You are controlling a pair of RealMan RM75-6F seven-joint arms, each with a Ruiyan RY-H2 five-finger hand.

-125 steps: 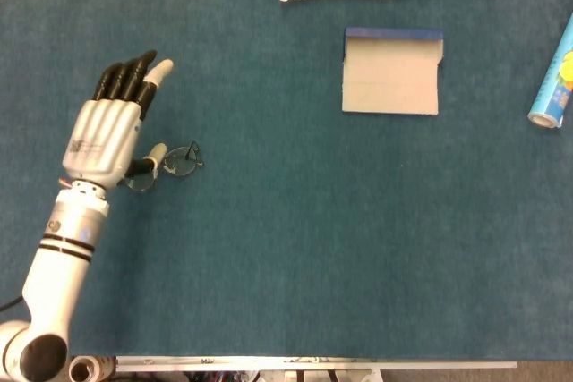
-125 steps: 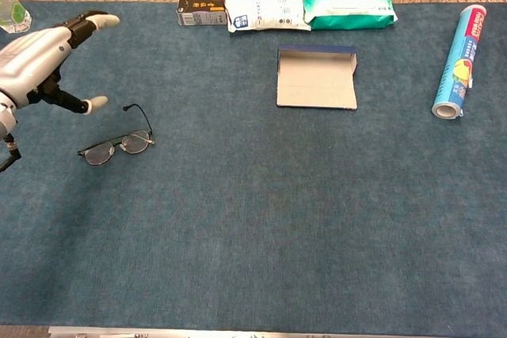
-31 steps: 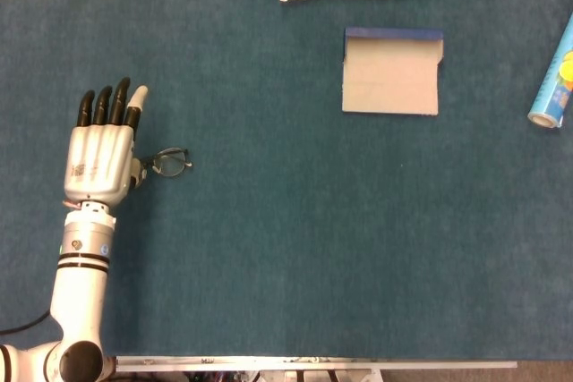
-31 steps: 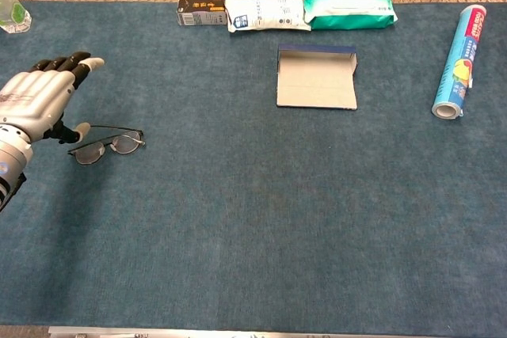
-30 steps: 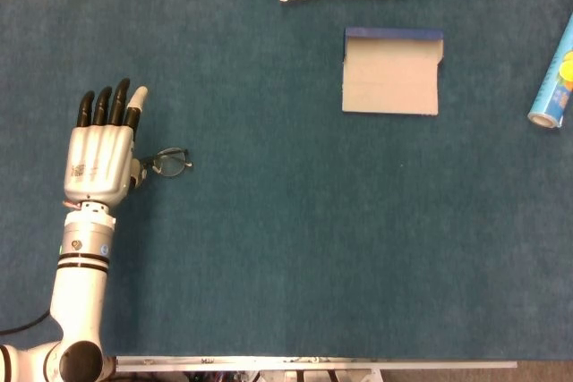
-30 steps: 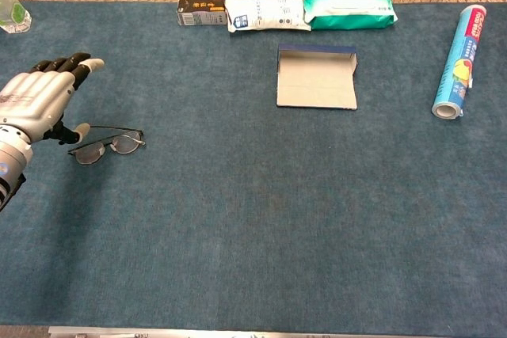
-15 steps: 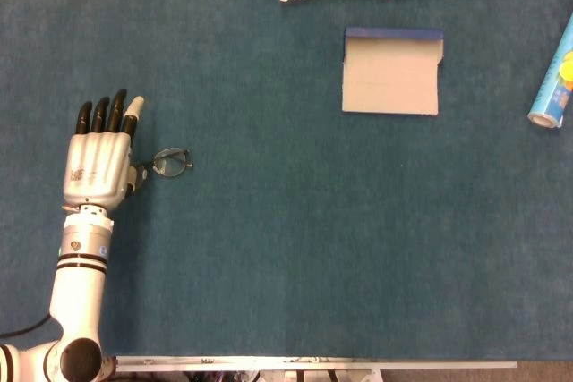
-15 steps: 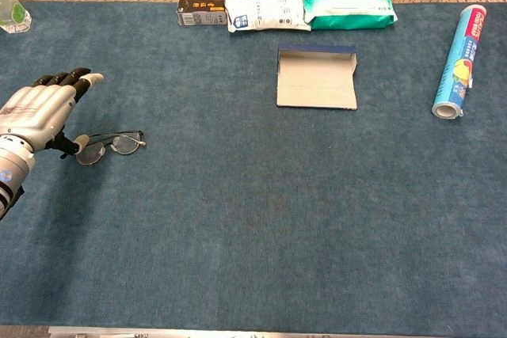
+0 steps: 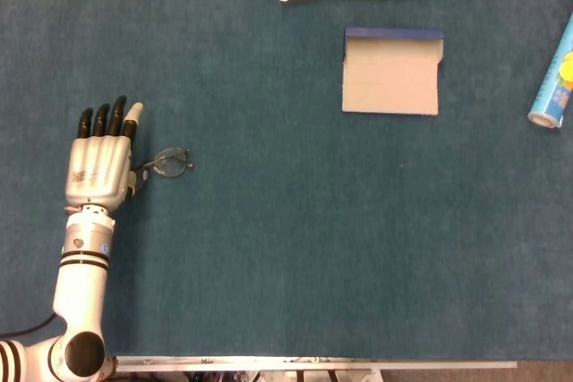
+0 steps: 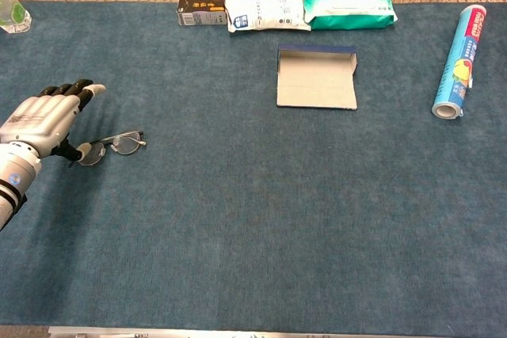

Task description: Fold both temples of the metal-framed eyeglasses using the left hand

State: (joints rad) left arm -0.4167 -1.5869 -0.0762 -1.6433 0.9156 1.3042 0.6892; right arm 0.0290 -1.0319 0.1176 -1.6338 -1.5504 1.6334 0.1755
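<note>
The metal-framed eyeglasses point(image 9: 168, 165) point(image 10: 112, 146) lie on the blue table cloth at the left. They look compact, with the temples lying along the back of the lenses. My left hand point(image 9: 98, 163) point(image 10: 41, 123) hovers flat just left of them, palm down and fingers stretched toward the far edge. Its thumb tip point(image 10: 76, 150) touches the left end of the frame, and the hand holds nothing. My right hand shows in neither view.
An open cardboard box point(image 9: 391, 73) point(image 10: 316, 78) lies at mid table. A foil roll point(image 9: 553, 78) point(image 10: 457, 53) lies at the right edge. A dark carton point(image 10: 201, 12), a white pack point(image 10: 264, 10) and a green wipes pack point(image 10: 349, 5) line the far edge. A bottle point(image 10: 9, 9) stands far left.
The left hand has drawn back toward the near edge and lowered. The temple that stuck out 4.2 s ago now lies against the frame, and the glasses shifted slightly left.
</note>
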